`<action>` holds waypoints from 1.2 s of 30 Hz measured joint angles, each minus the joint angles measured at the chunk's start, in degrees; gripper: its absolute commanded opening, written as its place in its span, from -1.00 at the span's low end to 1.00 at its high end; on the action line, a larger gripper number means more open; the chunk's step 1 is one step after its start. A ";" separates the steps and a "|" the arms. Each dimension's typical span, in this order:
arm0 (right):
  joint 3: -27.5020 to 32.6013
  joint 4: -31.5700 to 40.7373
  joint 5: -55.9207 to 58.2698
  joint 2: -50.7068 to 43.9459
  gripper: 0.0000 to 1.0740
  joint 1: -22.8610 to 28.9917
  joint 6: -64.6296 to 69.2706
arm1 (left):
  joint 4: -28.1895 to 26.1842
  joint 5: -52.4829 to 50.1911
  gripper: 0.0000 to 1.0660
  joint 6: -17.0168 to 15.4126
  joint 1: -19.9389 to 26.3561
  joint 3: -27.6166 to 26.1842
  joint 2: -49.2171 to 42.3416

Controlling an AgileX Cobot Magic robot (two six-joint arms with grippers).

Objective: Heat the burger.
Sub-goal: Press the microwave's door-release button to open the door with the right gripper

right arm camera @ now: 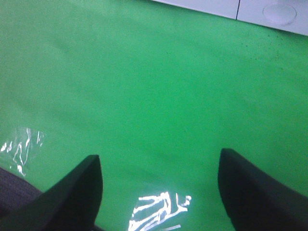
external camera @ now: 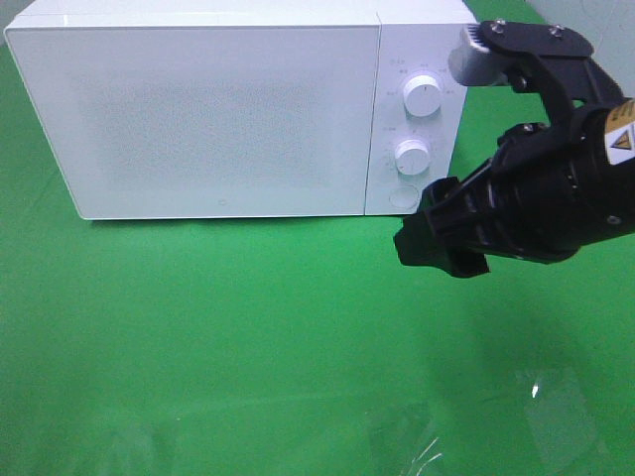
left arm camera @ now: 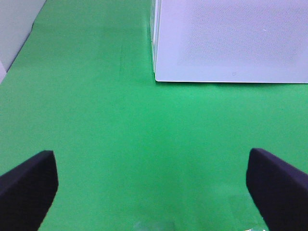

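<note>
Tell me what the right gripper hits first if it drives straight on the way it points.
Likely the green tabletop: the right gripper, open and empty, aims down at it, short of the microwave. Depth is hard to judge.

White microwave [external camera: 218, 119] at the back of the green counter [external camera: 248, 337], door shut, front panel plain and faintly speckled. Control strip on its right side: upper round knob [external camera: 424, 97], lower round knob [external camera: 411, 156] just beneath it, round button [external camera: 403, 195] at the bottom. Printed marks around the knobs too small to read. Shiny clear film patches [external camera: 417, 446] lie flat on the counter's near edge, well apart from the microwave.
</note>
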 measured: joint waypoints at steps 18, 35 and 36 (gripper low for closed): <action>0.63 -7.85 18.85 -13.69 0.21 -3.78 5.84 | 0.00 0.00 0.88 0.00 0.00 0.00 0.00; 7.56 -6.25 24.92 -39.94 0.21 -31.05 -1.66 | 0.00 0.00 0.88 0.00 0.00 0.00 0.00; 8.59 -6.25 25.38 -44.29 0.22 -32.49 -2.06 | 0.00 0.00 0.88 0.00 0.00 0.00 0.00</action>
